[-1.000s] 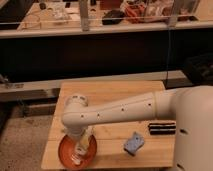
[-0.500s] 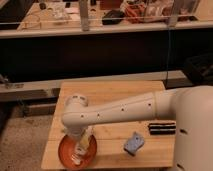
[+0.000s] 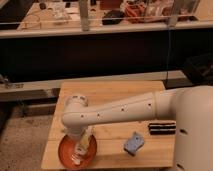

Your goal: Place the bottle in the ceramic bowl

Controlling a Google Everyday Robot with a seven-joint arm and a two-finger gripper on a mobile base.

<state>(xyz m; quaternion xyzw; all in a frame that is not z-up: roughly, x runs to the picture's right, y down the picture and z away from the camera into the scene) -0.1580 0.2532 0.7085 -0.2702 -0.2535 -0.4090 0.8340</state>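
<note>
Counter [image 3: 112, 92]: wood, lower centre of frame. Arm [image 3: 120, 112]: runs from right to lower left, ends over bowl. Bowl [image 3: 64, 152]: lower left, near counter's front edge. Black block [image 3: 162, 128] and blue-grey lump [image 3: 133, 143]: lower right, well apart from bowl, no obstruction. Bottle [image 3: 85, 144]: at gripper [image 3: 80, 152], within bowl outline, long axis approx. up-down in frame; contact w/ bowl not discernible. Gripper open or closed: cannot tell.

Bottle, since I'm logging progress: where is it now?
In the camera view the bottle is low on the left, over the ceramic bowl at the hand, by the table's near-left corner; the blue-grey lump lies to its right.
</note>
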